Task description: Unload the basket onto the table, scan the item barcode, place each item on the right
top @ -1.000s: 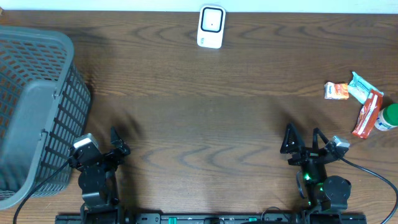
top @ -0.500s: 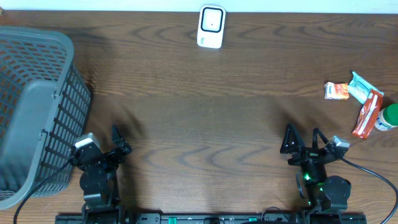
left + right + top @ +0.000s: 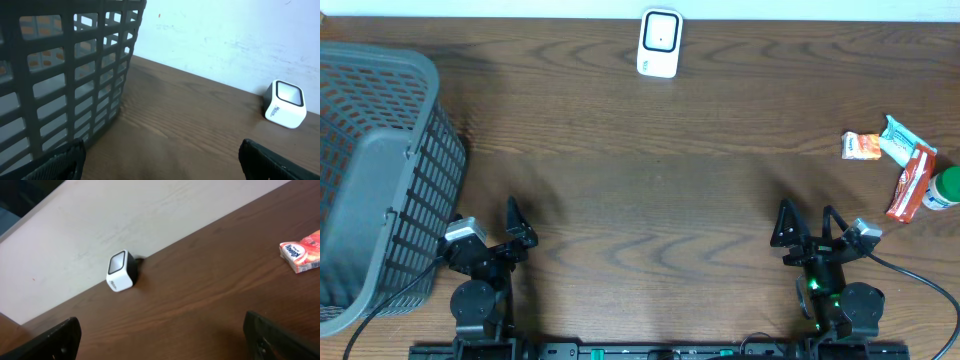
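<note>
The white barcode scanner (image 3: 659, 43) stands at the table's far edge, also seen in the left wrist view (image 3: 285, 104) and the right wrist view (image 3: 121, 271). A small orange-and-white carton (image 3: 860, 146), a teal wrapper (image 3: 900, 143), a red packet (image 3: 911, 182) and a green-capped bottle (image 3: 941, 188) lie at the right. The carton (image 3: 303, 257) also shows to the right wrist. My left gripper (image 3: 500, 225) (image 3: 162, 165) is open near the front left, empty. My right gripper (image 3: 807, 218) (image 3: 165, 342) is open near the front right, well short of the items.
A large grey slatted basket (image 3: 430, 170) fills the left side, close beside my left gripper; its wall (image 3: 65, 75) looms in the left wrist view. A pale wall runs behind the table's far edge.
My left gripper has shifted a little to the right, away from the basket. The right arm and the items have not moved.
</note>
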Tool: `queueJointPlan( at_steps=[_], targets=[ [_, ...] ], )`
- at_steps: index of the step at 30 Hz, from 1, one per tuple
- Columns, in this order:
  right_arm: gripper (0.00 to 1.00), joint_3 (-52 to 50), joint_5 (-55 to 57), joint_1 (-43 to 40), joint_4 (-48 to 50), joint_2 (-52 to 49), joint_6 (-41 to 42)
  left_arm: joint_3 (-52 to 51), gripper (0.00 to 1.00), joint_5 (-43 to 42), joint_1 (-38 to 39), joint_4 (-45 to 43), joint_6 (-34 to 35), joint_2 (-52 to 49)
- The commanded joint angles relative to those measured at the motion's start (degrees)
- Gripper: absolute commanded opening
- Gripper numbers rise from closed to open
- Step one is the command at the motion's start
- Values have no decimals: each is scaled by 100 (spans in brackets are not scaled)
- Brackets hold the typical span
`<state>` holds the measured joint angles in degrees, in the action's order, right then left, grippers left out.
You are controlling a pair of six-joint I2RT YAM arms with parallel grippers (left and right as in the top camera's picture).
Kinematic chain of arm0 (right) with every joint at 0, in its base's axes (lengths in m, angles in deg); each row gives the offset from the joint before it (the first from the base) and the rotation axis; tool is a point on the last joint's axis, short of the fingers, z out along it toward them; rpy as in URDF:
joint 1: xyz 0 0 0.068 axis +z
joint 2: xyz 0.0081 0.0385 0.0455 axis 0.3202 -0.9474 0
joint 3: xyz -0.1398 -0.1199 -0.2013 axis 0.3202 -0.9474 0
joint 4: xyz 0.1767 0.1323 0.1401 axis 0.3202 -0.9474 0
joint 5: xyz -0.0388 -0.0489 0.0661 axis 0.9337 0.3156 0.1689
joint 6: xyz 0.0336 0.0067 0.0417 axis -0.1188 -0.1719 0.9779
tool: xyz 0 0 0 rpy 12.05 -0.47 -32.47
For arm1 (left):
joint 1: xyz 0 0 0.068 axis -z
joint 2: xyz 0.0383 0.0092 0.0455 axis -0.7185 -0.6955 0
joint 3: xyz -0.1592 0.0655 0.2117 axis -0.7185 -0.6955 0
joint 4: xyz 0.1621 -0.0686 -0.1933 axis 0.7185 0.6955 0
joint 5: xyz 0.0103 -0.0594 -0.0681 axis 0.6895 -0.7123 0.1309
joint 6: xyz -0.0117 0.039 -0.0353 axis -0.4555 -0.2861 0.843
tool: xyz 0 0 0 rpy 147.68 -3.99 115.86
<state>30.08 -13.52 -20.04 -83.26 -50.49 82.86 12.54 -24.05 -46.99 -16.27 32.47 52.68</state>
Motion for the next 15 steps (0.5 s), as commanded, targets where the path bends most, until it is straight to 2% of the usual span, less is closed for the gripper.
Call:
queueJointPlan(
  at_steps=[1,15],
  targets=[
    [99,-11,46,-9,-15,57,-55,-184,98,70,20,74,74,55],
    [99,-9,46,57,-17,52,-55,-184,98,70,439,72,74,57]
  ],
)
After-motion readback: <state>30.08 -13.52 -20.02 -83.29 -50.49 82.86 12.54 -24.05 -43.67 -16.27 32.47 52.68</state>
